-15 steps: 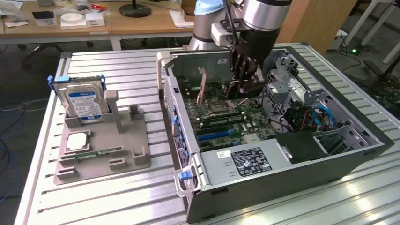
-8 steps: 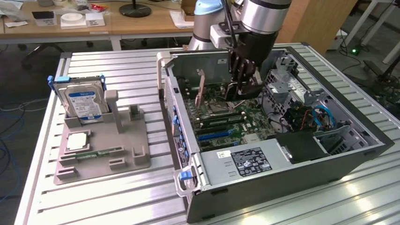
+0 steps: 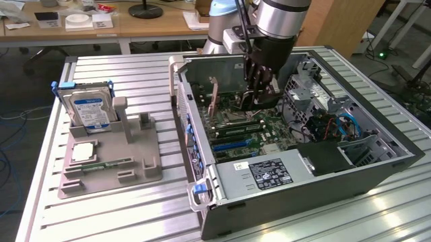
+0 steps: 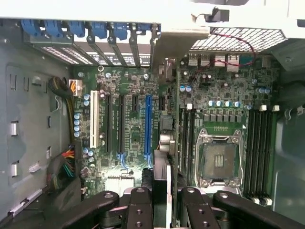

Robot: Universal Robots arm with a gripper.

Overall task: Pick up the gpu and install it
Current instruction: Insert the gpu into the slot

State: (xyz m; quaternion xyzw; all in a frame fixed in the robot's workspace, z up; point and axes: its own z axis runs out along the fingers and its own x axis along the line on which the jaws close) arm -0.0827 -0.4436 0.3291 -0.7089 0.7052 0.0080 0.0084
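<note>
I see the gpu (image 3: 215,70) as a green board standing on edge inside the open computer case (image 3: 377,166), reaching from my gripper (image 3: 259,98) toward the case's rear panel. In the wrist view the gpu (image 4: 161,169) appears edge-on, running away from my gripper (image 4: 162,210), its silver end bracket (image 4: 178,40) lying by the row of blue rear slot clips. My gripper is shut on the card's near end. The card hovers over the motherboard (image 4: 133,138), beside the long blue slot (image 4: 147,129).
A grey fixture tray (image 3: 111,161) on the slatted metal table holds an upright hard drive (image 3: 88,108) and a memory stick (image 3: 104,165). Inside the case are the CPU socket (image 4: 219,160), the power supply (image 3: 269,174), a drive cage (image 3: 316,96) and loose cables (image 4: 66,162).
</note>
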